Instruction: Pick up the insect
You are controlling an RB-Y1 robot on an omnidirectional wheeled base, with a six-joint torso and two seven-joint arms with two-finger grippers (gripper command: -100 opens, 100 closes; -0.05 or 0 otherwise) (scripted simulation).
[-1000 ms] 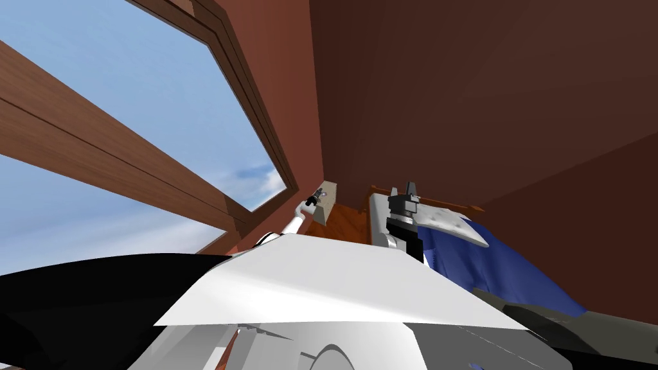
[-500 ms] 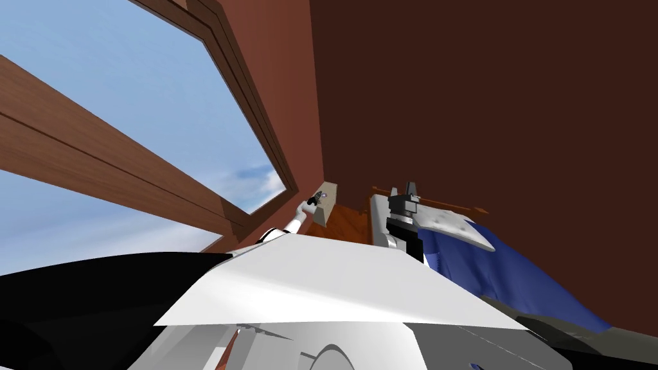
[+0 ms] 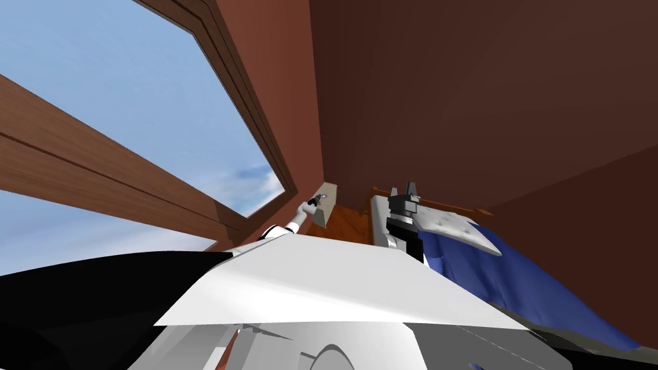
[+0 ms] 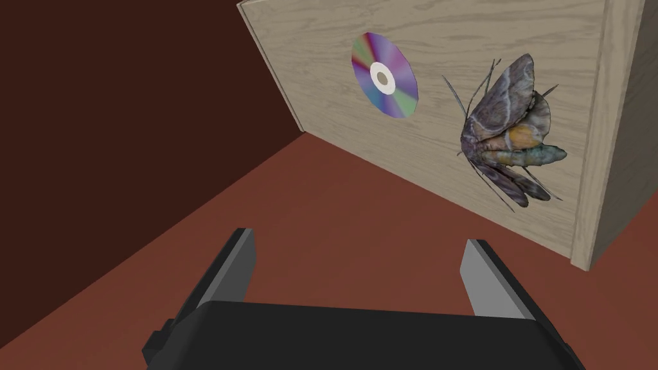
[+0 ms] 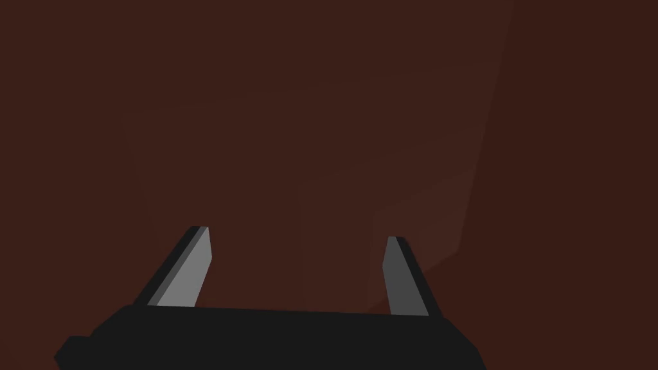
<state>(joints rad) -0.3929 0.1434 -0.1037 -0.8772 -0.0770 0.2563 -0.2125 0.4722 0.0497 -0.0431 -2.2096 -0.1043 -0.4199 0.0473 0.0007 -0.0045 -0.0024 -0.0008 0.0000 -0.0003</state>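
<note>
The insect (image 4: 511, 138) is a grey-brown moth with an orange and teal body. It lies on the pale wooden top (image 4: 450, 26) of a small stand, next to a shiny disc (image 4: 384, 76). My left gripper (image 4: 360, 237) is open and empty, short of the stand, and the moth sits beyond its one finger (image 4: 485, 276), apart from it. In the head view the left gripper (image 3: 313, 202) hangs right at the pale stand (image 3: 325, 209) in the room's corner. My right gripper (image 3: 410, 187) is raised over the bed, open (image 5: 296, 232), facing a dark brown wall.
A large window (image 3: 128, 115) fills the wall at my left. A bed with a blue blanket (image 3: 514, 276) and a grey pillow (image 3: 453, 225) lies at my right. Red-brown surface (image 4: 321, 212) and dark brown wall (image 4: 115, 115) meet behind the stand.
The head view has shifted a little, with the window frame and the bed sliding across it. My left gripper has crept slightly lower by the stand. The right arm holds still.
</note>
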